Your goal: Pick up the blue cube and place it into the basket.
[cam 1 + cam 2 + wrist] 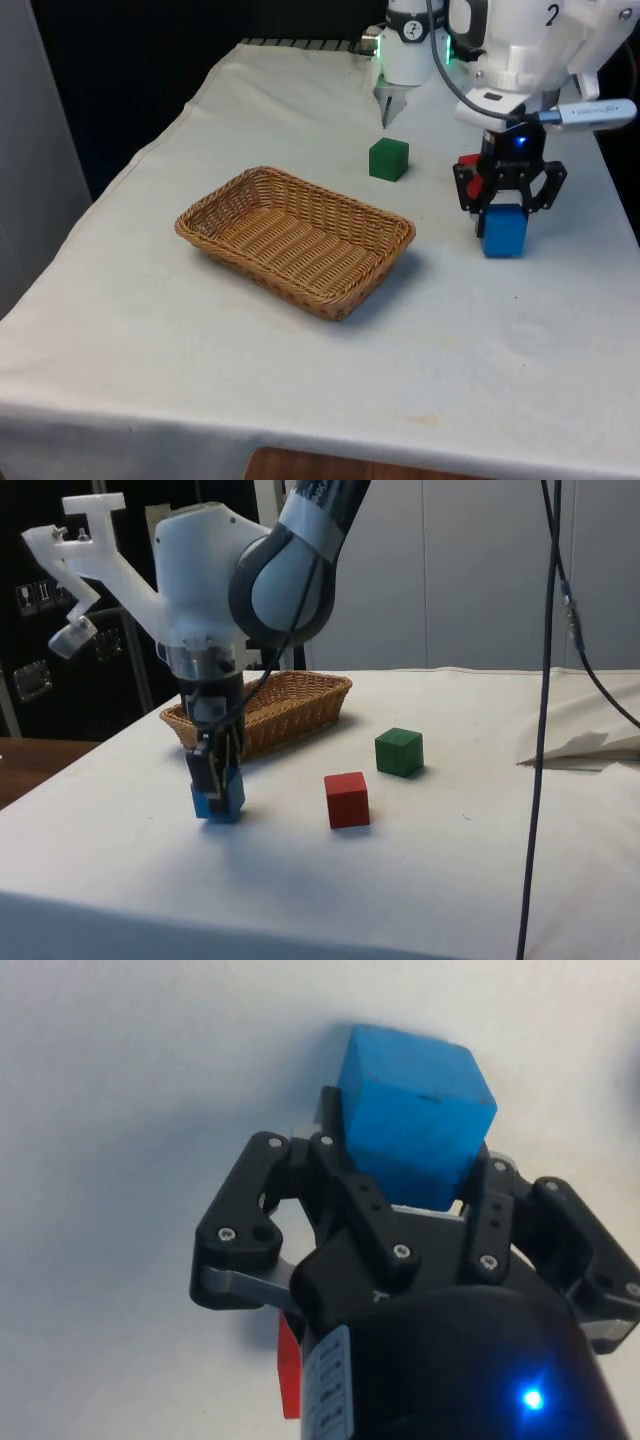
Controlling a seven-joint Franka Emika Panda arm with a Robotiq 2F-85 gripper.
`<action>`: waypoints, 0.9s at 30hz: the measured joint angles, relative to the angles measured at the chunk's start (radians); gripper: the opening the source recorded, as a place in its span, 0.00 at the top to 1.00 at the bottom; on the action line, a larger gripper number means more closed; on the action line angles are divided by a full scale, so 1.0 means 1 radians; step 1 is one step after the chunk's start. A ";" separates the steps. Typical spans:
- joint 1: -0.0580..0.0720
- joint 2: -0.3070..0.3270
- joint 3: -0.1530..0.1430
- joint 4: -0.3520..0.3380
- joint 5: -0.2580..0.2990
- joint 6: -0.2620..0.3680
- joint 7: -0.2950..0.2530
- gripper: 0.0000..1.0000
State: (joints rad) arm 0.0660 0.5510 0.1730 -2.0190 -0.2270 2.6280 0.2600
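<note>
Basket (296,240) sits mid-table, well apart from the work, toward the front view's left. Gripper (505,212) is clamped on the blue cube (503,232), which rests at or just above the cloth — contact unclear. Step in hand: grasp complete, judged. Next move calls for a lift, then carry over the basket rim — keeping clear of the green cube (388,159).

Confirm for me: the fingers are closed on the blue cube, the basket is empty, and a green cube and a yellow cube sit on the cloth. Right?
Not quite. The second loose cube is red, not yellow: the side view shows the red cube beside the green cube. The rest holds: the fingers grip the blue cube, and the basket is empty.
</note>
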 measured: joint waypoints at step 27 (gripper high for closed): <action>-0.009 -0.119 0.000 -0.001 0.000 -0.085 -0.005 0.99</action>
State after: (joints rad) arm 0.0570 0.4320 0.1730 -2.0200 -0.2270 2.5430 0.2550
